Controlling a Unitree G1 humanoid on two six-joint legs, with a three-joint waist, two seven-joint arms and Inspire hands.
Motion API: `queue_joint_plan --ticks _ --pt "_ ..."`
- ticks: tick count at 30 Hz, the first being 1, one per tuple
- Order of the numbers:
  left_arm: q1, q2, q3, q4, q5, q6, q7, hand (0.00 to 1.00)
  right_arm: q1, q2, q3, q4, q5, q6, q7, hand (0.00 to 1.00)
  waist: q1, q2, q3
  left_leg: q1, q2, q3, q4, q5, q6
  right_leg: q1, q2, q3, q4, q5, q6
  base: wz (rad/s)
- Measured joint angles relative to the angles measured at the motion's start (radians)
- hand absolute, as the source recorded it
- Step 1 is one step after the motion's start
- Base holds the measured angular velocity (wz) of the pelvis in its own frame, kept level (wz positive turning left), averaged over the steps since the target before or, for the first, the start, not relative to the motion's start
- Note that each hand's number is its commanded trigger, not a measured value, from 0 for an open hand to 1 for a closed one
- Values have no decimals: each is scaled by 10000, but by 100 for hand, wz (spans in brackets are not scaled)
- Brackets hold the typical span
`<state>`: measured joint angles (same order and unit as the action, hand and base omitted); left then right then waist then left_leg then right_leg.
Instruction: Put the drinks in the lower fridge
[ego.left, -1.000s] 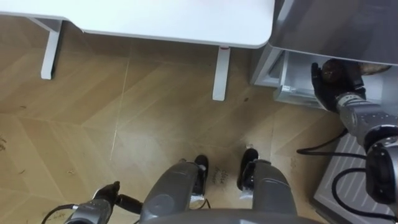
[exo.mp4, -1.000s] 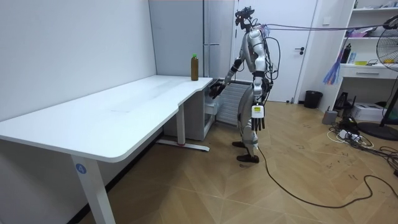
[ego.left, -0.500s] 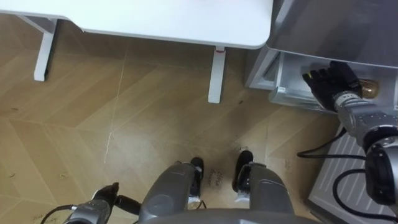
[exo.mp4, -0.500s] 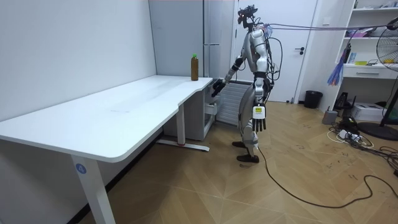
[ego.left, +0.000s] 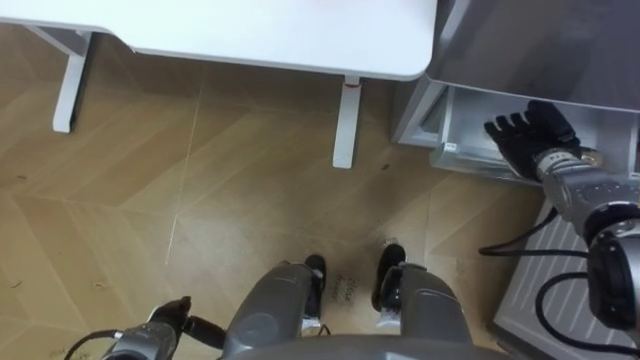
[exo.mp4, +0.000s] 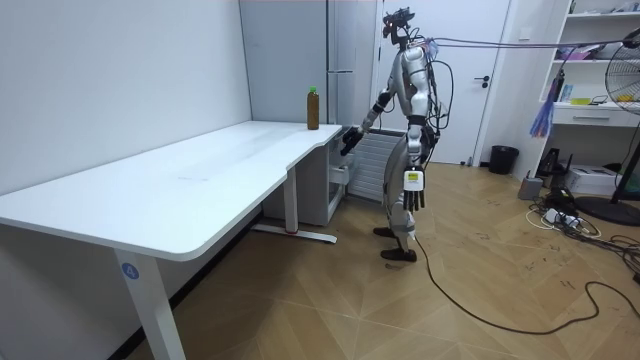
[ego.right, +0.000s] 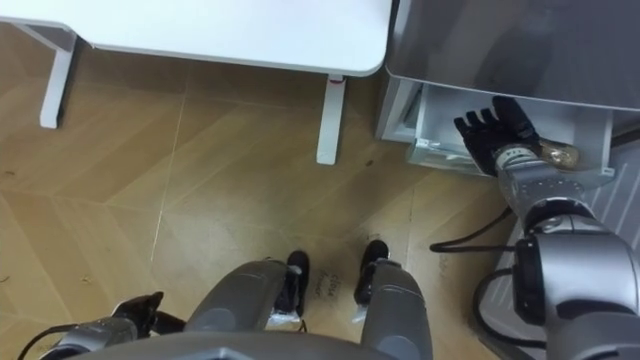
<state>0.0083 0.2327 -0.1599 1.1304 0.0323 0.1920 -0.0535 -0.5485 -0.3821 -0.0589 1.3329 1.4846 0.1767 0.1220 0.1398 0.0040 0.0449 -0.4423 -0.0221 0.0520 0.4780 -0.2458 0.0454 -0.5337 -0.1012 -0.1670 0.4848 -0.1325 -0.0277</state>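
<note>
Since a second ago the right hand has let go of the brown bottle it was wrapped around, and its fingers are now spread apart and straight, holding nothing. It hovers at the upper right of the eye views, over the open front of the lower fridge, a pale compartment under the grey fridge body. Only a small brown part of the bottle shows, inside that compartment just beside the robot's wrist; whether it stands or lies cannot be told. The left hand hangs at the robot's side with its fingers loose and empty, and it also shows at the lower left of the eye views. A white tabletop runs along the top of the eye views, with a table leg coming down onto the wooden floor just left of the fridge. In the room view the robot stands upright at the tabletop's far end, its right arm stretched toward the fridge, and a second bottle, brown with a green cap, stands upright on that far end.
</note>
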Motion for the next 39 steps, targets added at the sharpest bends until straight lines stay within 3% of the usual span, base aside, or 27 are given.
queue_joint_plan --ticks 10,15,19,22,28,32,39 --pt "-27 58 116 7 1 -7 -17 0 461 -33 385 283 -494 200 454 0 -78 92 -80 1050 100 -2 -579 35 -12 1084 166 -80 -666 85 45 -1" --pt "216 205 292 66 -6 -67 -93 0 954 -52 777 283 -1037 359 1123 0 -327 103 -272 1985 85 3 -1417 209 -7 1932 288 -108 -1270 153 129 -1" --pt "642 303 677 20 -4 -242 -185 0 1432 -54 759 116 -1716 374 1667 0 -663 123 -308 2805 127 1 -1804 223 -4 2760 389 -87 -1673 153 173 -1" --pt "1003 289 1056 -108 -2 -251 -159 0 1896 -56 758 -431 -2258 430 1888 0 -802 57 -388 3237 159 13 -2090 231 -17 3166 456 -113 -1943 166 204 -1" --pt "1833 296 1784 -106 208 -272 55 0 3533 -45 684 -913 -3125 364 2971 0 -819 -369 -572 4506 283 -22 -2709 201 -97 4527 691 -181 -2618 125 227 2" --pt "2048 167 2026 -154 742 -277 148 0 4851 164 621 -1655 -3966 169 3306 0 -853 -565 -536 5055 316 -125 -2969 164 -149 5125 788 -291 -2895 100 236 7" --pt "2042 71 2180 -122 895 -507 513 0 5976 331 620 -1656 -5321 -103 3520 0 -871 -521 -439 5253 358 -134 -3111 123 -179 5339 877 -239 -3044 99 231 -1"
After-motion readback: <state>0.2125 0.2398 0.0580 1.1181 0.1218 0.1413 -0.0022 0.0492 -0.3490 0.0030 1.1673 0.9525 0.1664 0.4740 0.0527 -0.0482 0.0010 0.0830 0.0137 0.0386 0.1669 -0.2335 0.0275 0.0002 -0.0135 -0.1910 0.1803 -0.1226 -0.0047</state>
